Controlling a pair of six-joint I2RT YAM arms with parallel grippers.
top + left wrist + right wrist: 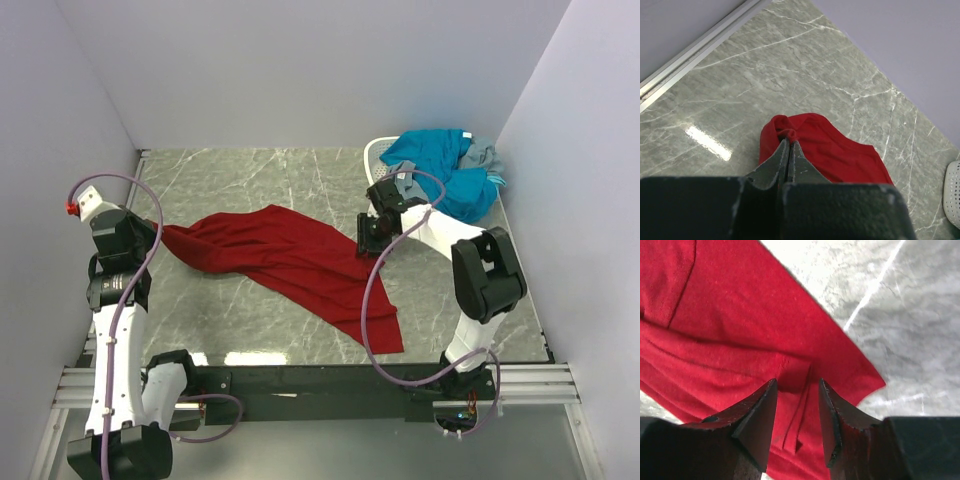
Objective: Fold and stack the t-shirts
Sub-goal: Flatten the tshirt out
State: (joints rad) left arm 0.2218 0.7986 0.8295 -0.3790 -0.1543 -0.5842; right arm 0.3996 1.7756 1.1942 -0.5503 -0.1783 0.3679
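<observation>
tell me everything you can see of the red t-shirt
The red t-shirt is plain dark red soft cloth, unfolded and rumpled, stretched diagonally across the marble table from the left side toward the near right. A seam shows in the right wrist view. The left gripper has its jaws shut on a bunched end; the right gripper has open jaws astride a small fold near its edge.

We see a bench (280, 180) with a grey-green, white-veined marble pattern. Pale walls (300, 70) close it in along the left, far and right edges, and a metal rail (540, 378) runs along the near edge. A white perforated basket (372, 157) sits at the far right corner (only part of its rim shows).
</observation>
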